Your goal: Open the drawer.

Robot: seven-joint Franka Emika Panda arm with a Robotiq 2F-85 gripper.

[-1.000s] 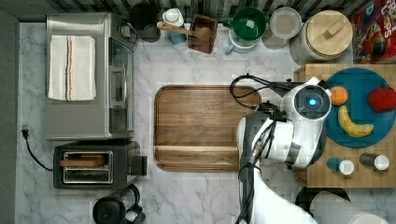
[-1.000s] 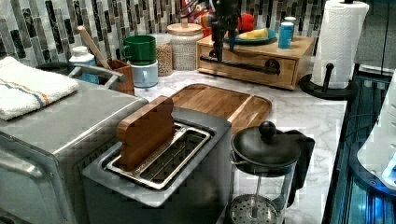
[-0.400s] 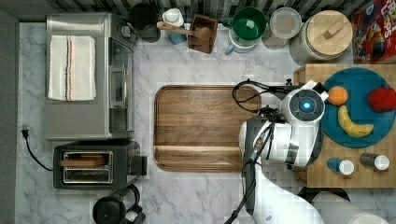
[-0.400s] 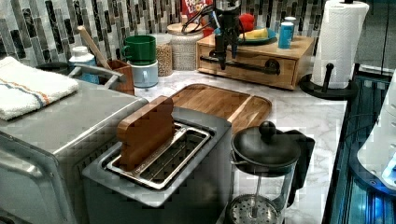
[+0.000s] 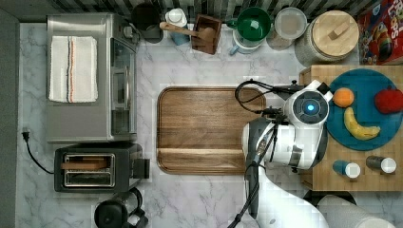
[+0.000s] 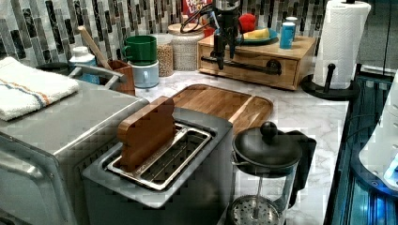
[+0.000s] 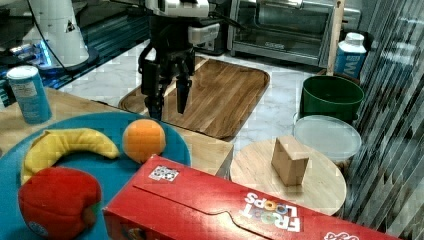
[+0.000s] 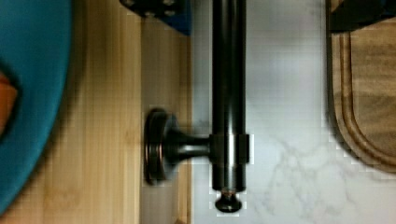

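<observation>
**Closing in on the drawer handle**

Going left to right in the left view, the brown rounded cutting board [image 6: 220, 101] lies on the marble counter, and beyond it the light bamboo drawer [image 6: 251, 63] sits shut in its cabinet at the back. The black two-fingered gripper [image 7: 167, 100] has dropped lower over the last second and now hangs with its jaws wide, straddling the long black bar handle [image 8: 229, 93]. Closing and pulling look like the next steps.
</observation>
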